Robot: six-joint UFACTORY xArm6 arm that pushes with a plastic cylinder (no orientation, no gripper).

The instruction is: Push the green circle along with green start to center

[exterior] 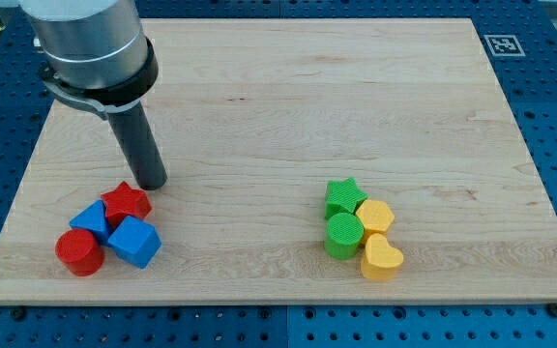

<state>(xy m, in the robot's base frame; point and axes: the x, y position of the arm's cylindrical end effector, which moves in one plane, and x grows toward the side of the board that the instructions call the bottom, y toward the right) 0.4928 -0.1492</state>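
1. My tip (150,183) rests on the wooden board (278,97). It holds nothing and touches no green block; it stands just above the red star (126,203), at or very near its upper point.
2. The green circle (343,235) lies well apart from my tip, toward the view's right and slightly lower.
3. The green star (343,197) sits directly above the green circle, touching it.
4. A yellow block (375,217), shape unclear, sits to the right of the green circle and touches it; a yellow heart-like block (382,258) lies at the circle's lower right, in contact.
5. To the left of the green circle, bare board runs as far as the red star's cluster; above the green star the board is bare to the top edge.
6. The green circle lies near the board's bottom edge.
7. Beside the red star, at my tip's lower left, lie two blue blocks (133,242) (91,219) and a red cylinder (78,251), tightly grouped.
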